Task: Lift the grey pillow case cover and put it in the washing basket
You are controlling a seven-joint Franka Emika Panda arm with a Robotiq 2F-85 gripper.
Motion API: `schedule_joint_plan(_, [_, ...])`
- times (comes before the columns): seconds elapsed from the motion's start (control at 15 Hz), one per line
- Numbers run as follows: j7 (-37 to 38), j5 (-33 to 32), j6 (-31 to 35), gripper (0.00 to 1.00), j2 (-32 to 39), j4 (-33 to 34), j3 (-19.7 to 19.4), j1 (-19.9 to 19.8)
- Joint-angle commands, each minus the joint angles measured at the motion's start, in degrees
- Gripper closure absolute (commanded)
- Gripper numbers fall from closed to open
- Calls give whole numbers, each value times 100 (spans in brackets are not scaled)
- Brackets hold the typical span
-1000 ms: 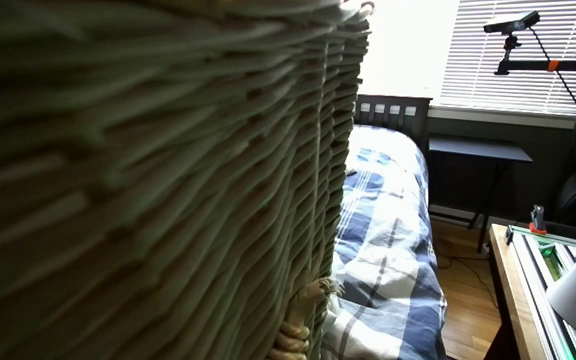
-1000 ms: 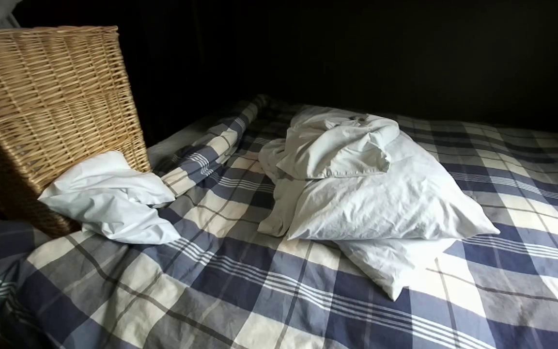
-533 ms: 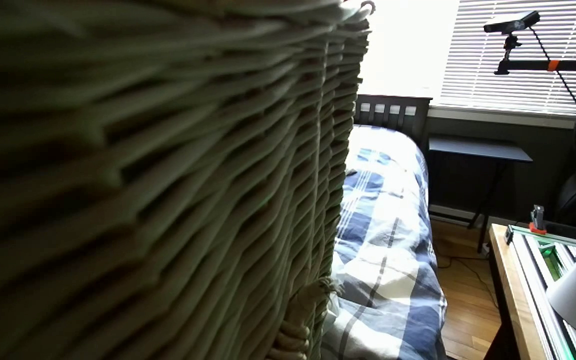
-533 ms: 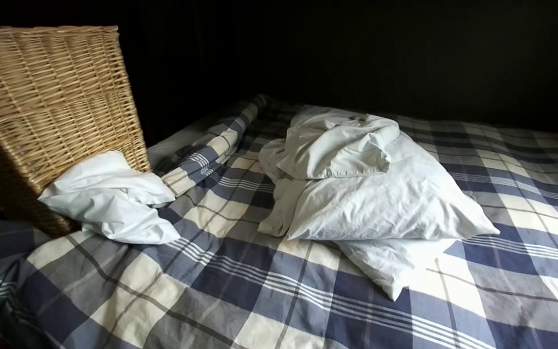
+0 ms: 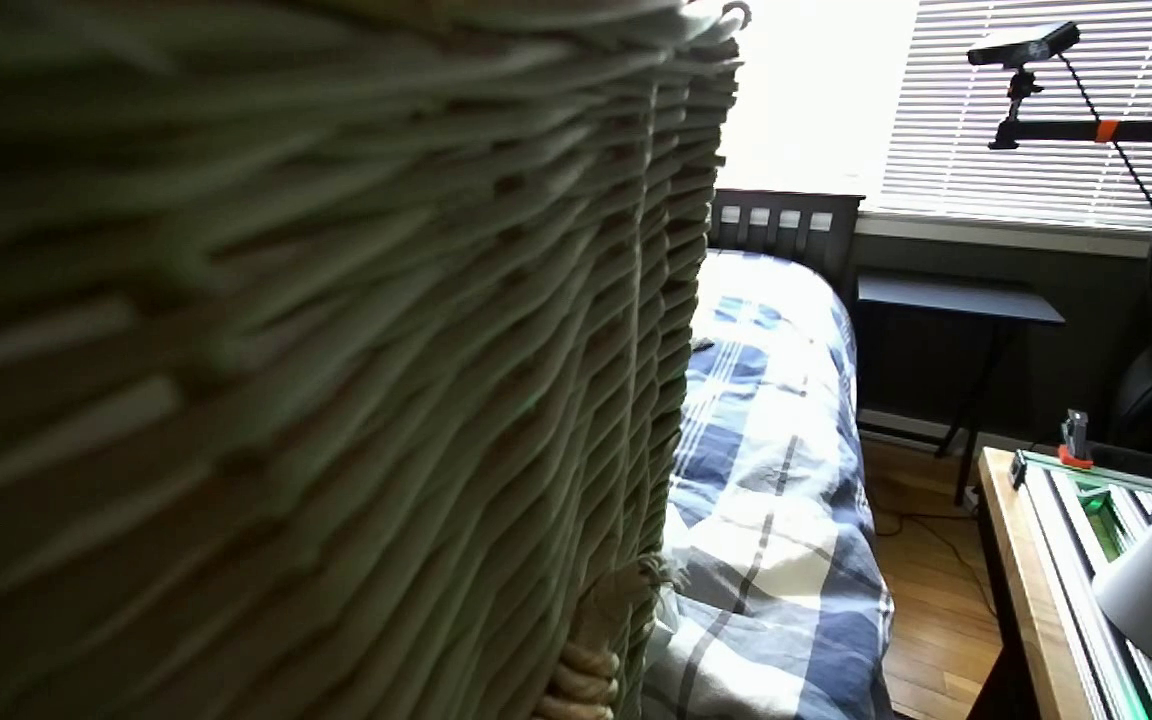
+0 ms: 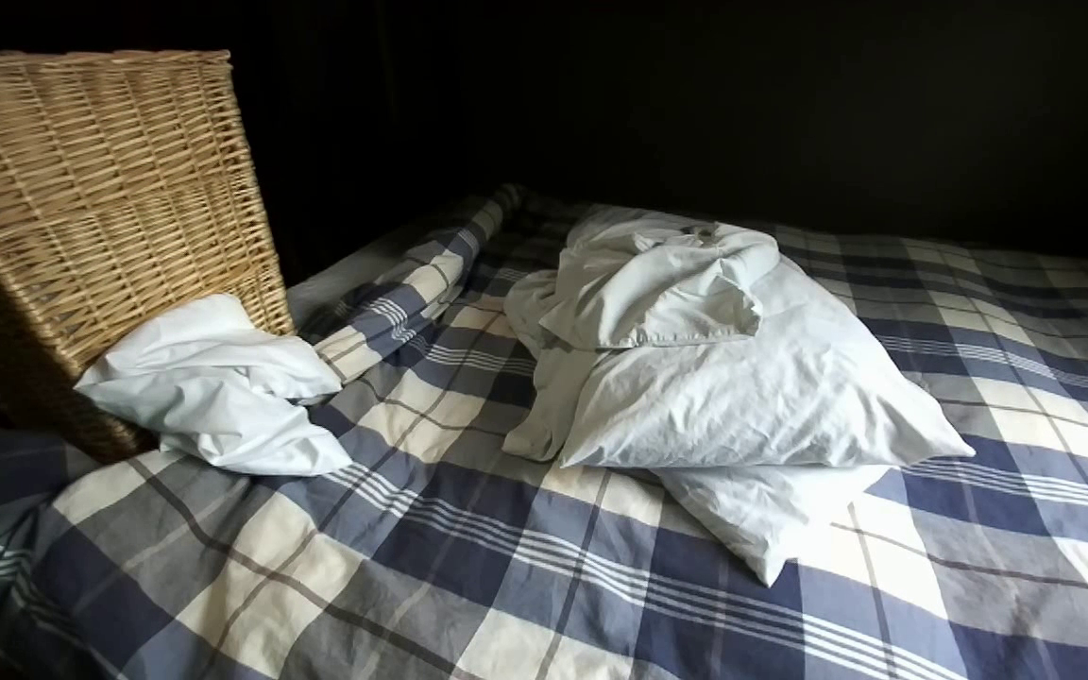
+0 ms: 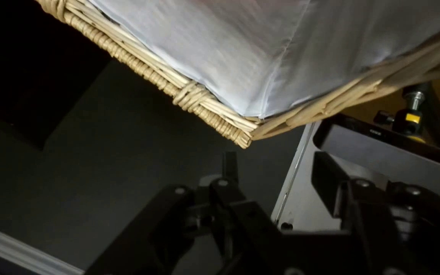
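The washing basket (image 6: 119,189) is tan wicker and stands on the bed at the left of an exterior view. Its woven side (image 5: 496,380) fills much of an exterior view at close range. From above, in the wrist view, the corner of the basket's rim (image 7: 212,110) shows with a pale lining (image 7: 220,57) inside. My gripper (image 7: 275,160) hangs just off that corner, its dark fingers (image 7: 230,168) spread apart with nothing between them. The grey pillow case cover is hidden or out of view, and the basket's bottom cannot be seen.
A crumpled white cloth (image 6: 223,378) leans against the basket's foot. White pillows (image 6: 742,406) with another pale cloth (image 6: 657,293) on top lie on the plaid bed cover (image 6: 468,548). A dark-framed device (image 7: 388,152) is near the gripper. A wooden table (image 5: 1036,570) stands beside the bed.
One second ago a grey cloth showed above the basket's rim at the top left of an exterior view. It has since gone out of sight. Basket and bed things have not moved.
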Motion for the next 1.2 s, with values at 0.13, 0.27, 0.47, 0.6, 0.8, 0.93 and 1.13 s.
schedule_joint_plan(0.13, [988,-1541,-392,1,18,473,89,-599])
schedule_joint_plan(0.27, [1581,-2064,-809,0,-221,516,-40,-769])
schedule_joint_plan(0.47, [2345,-2567,-1649,0,-681,566,-299,-993])
schedule_joint_plan(0.6, [2816,-2861,-2170,0,-1091,493,-450,-1136])
schedule_joint_plan(0.8, [3410,-3297,-2827,0,-1707,259,-640,-1315])
schedule_joint_plan(0.93, [3850,-3538,-3223,0,-2064,123,-727,-1408])
schedule_joint_plan(1.13, [3886,-3506,-3362,0,-1936,352,-878,-1265])
